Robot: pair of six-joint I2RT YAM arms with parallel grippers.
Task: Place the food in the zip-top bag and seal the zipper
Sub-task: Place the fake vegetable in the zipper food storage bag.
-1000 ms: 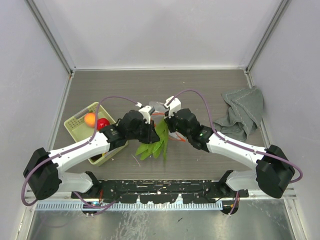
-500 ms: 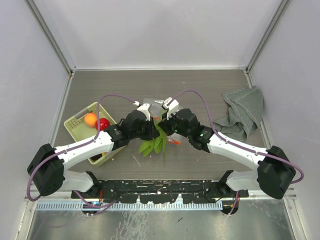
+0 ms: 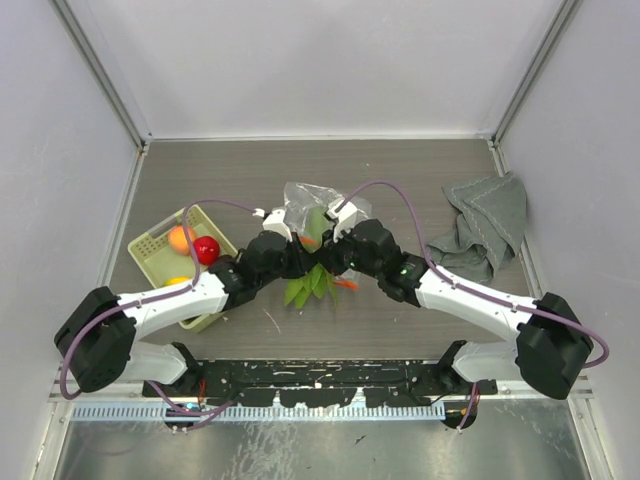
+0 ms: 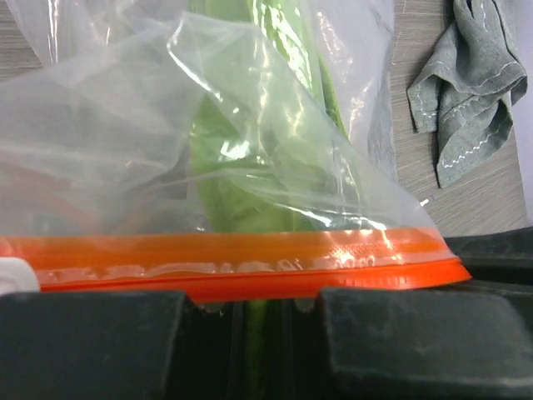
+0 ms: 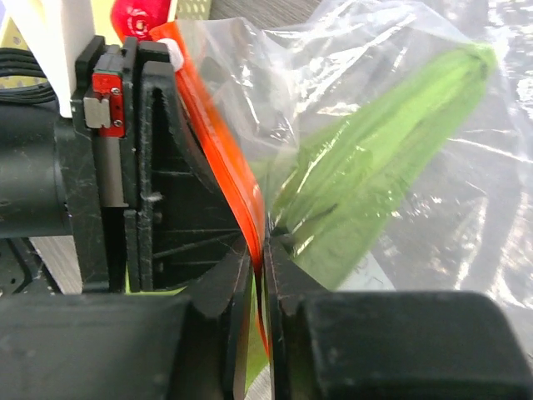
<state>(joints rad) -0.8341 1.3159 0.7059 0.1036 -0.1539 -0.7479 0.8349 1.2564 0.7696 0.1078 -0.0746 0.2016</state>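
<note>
The clear zip-top bag (image 3: pixel 300 205) lies just beyond both grippers, with its red-orange zipper (image 4: pixel 233 260) toward them. A leafy green food piece (image 3: pixel 311 284) passes through the mouth. Its tip is inside the bag (image 4: pixel 250 158) and its leaves hang out on the near side. My left gripper (image 3: pixel 296 257) is at the mouth, its fingers closed on the green stem (image 4: pixel 260 333) under the zipper. My right gripper (image 5: pixel 259 250) is shut on the zipper strip (image 5: pixel 218 142) beside it. A small orange piece (image 3: pixel 345 284) is part of the zipper. More food sits in the basket.
A pale green basket (image 3: pixel 150 262) at the left holds an orange (image 3: pixel 180 237), a red (image 3: pixel 206 249) and a yellow (image 3: pixel 178 281) piece. A grey folded cloth (image 3: pixel 487 222) lies at the right. Walls enclose the table on three sides.
The bag has come out from under the grippers toward the far side, and the green tip now shows inside it. The leaves have shifted slightly away from the bases.
</note>
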